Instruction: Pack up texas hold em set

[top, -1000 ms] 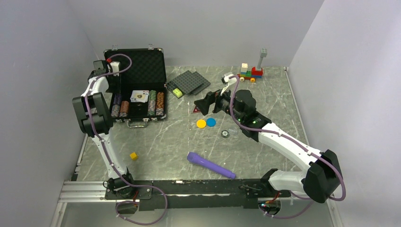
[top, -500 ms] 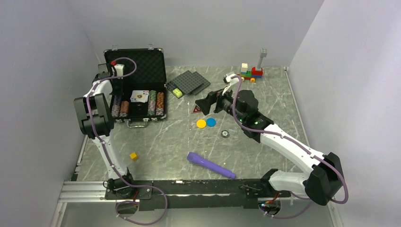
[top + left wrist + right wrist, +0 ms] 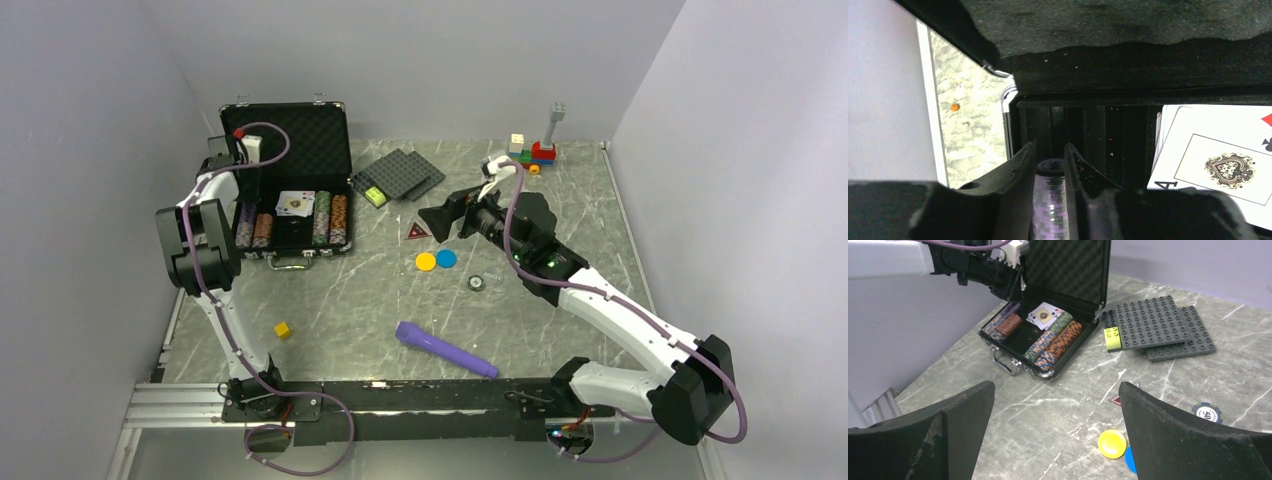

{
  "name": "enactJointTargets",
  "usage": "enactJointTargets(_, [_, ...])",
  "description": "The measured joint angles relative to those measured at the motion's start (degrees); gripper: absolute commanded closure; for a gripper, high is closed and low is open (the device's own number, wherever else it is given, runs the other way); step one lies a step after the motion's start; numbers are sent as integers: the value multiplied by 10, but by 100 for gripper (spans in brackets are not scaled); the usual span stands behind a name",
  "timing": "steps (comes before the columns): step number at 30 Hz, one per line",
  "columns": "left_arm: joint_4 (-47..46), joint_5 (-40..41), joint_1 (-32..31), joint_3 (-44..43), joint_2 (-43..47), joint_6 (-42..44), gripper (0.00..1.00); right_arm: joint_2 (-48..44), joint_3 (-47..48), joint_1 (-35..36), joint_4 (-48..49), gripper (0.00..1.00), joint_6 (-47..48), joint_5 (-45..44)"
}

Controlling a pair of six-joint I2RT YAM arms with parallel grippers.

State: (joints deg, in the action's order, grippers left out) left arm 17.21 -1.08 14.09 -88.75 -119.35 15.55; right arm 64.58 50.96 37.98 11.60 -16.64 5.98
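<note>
While the case (image 3: 300, 255) stands open with its lid (image 3: 300, 135) upright just beyond the left gripper (image 3: 1049, 148), packing looks only partly done. That gripper's jaws reach into the case's end slot, drawn narrow around a purplish chip stack (image 3: 1049, 200). Whether they pinch it or merely straddle it I cannot tell. The cards (image 3: 1218, 160) lie just to one side of those jaws.

The right gripper (image 3: 1055, 386) hangs over the table (image 3: 350, 300) with jaws spread wide and nothing between them. The filled chip rows (image 3: 1048, 347) sit well ahead of it. Far below its jaws lie the yellow disc (image 3: 1112, 443), the blue disc (image 3: 1131, 460) just beside it, the red triangle (image 3: 415, 232), and a loose chip (image 3: 1207, 413).

If the left jaws rise while pinching, the stack could ride out of its slot and scatter. A push backward could knock the lid. The discs look thin and flat, so descending jaws may skid them away rather than catch one.
</note>
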Motion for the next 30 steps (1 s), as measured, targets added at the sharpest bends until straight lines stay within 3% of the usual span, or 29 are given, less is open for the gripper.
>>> enactJointTargets(3, [29, 15, 1, -18, 1, -1, 35, -3, 0, 0, -15, 0, 5, -11])
enactJointTargets(5, [57, 25, 4, -30, 5, -9, 29, -8, 0, 0, -26, 0, 9, -19])
enactJointTargets(11, [98, 34, 9, -35, 56, -31, 24, -31, 0, 0, -60, 0, 21, -49])
enactJointTargets(16, [95, 33, 9, 6, 162, -65, 21, -39, 16, 0, -123, 0, 40, -92])
enactJointTargets(23, [84, -7, -7, 130, 351, -147, 21, -30, 56, -1, -236, 0, 60, -183])
enactJointTargets(30, [98, -33, -97, 285, 514, -173, 21, 20, 74, -29, -299, 1, 55, -215])
